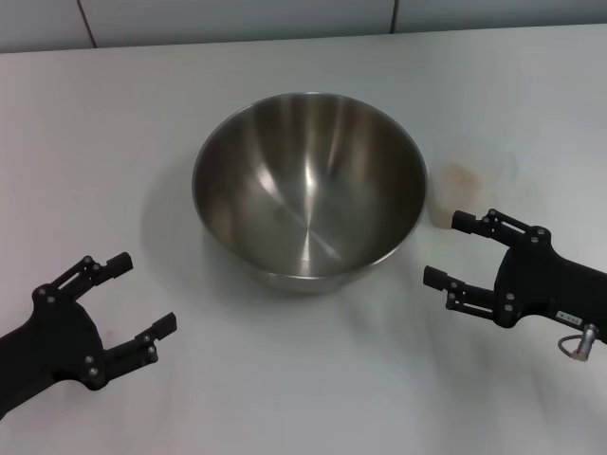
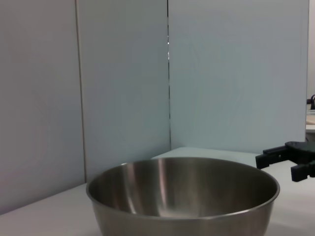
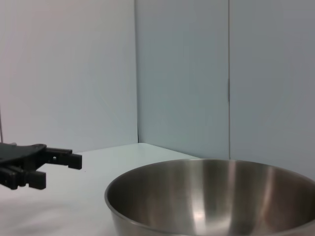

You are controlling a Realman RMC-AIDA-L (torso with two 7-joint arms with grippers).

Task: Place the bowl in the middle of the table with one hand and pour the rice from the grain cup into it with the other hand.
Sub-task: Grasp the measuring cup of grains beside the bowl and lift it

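Room was pretty bare honestly. Pale grey-blue wall panels (image 2: 123,88) stood right behind the white table (image 1: 114,123), split by thin vertical seams (image 3: 229,73), with two of them meeting in a corner. Light was soft and even, with only faint shadows on the tabletop.

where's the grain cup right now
In the head view the grain cup stands right of the bowl, just beyond the open right gripper.
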